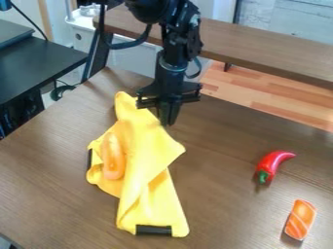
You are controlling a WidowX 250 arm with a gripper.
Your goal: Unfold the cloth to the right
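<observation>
Black tops the desk (32, 68) at the left edge of the frame, beyond the brown wood-grained table (39, 194) that carries the things. Left of centre on the table lies the yellow cloth (143, 180), bunched and folded over itself, its narrow upper end pointing toward the top of the frame and its wider lower end spreading toward the bottom. A black strip (90, 159) shows at its left edge, and a rounded, elongated orange thing (112, 158) lies lengthwise on its left part. A second black strip (153, 230) sits at the cloth's bottom edge. A corner of the cloth juts out to the right, just below the pincer (168, 120). The black arm (174, 46) comes in from the top edge, and the pincer hangs pointing down beside the cloth's upper right edge; it is not released, but I cannot tell whether it is clenched or grasping the cloth. Behind the table, a long brown board (267, 46) runs across the upper right, above a planked floor (253, 92). Right of centre lies a curved red pepper (274, 159), its green stem end toward the lower left. Farther right and lower, a white-striped orange piece (300, 219) lies at a slant.
</observation>
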